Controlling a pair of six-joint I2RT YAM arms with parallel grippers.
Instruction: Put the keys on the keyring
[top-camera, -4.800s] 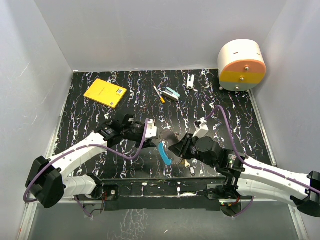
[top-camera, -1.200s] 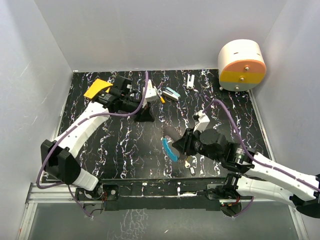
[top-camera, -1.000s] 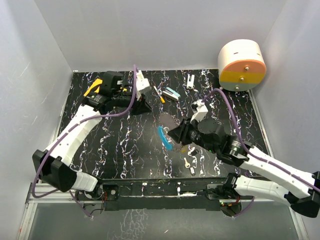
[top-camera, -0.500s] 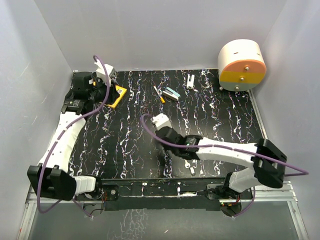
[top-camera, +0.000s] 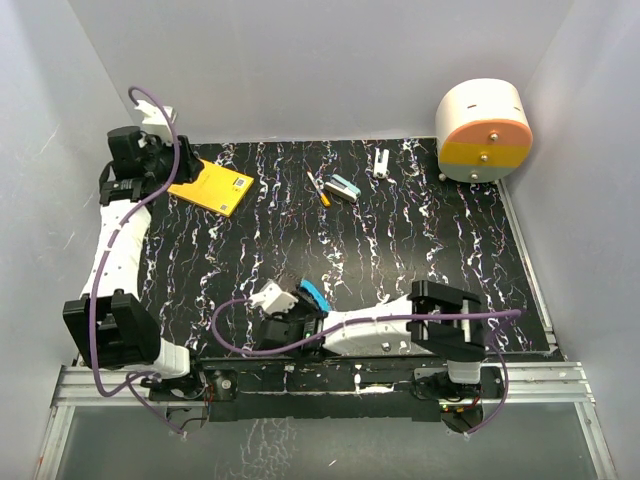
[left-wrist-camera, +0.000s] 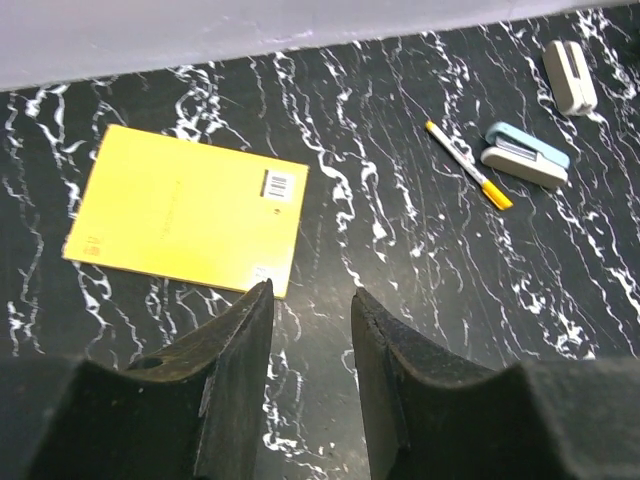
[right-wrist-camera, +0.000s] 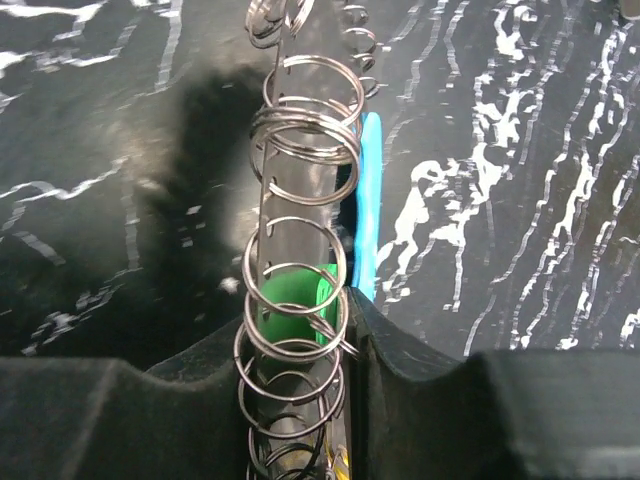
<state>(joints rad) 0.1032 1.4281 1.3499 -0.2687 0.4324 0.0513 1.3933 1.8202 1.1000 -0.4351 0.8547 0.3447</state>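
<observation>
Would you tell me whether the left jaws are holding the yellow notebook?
No, the gap between the jaws is empty, and the yellow notebook lies flat on the table beyond them.

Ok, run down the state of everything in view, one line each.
left gripper: open, empty.
right gripper: partly open around the keyring.
keyring: between the right jaws, its wire loops and blue arc sticking out past them.
green key: between the same jaws, among the loops.
notebook: closed, lying flat.
pen: lying flat, untouched.
teal-and-white block: lying beside the pen.
small drawer cabinet: upright, far right corner.
</observation>
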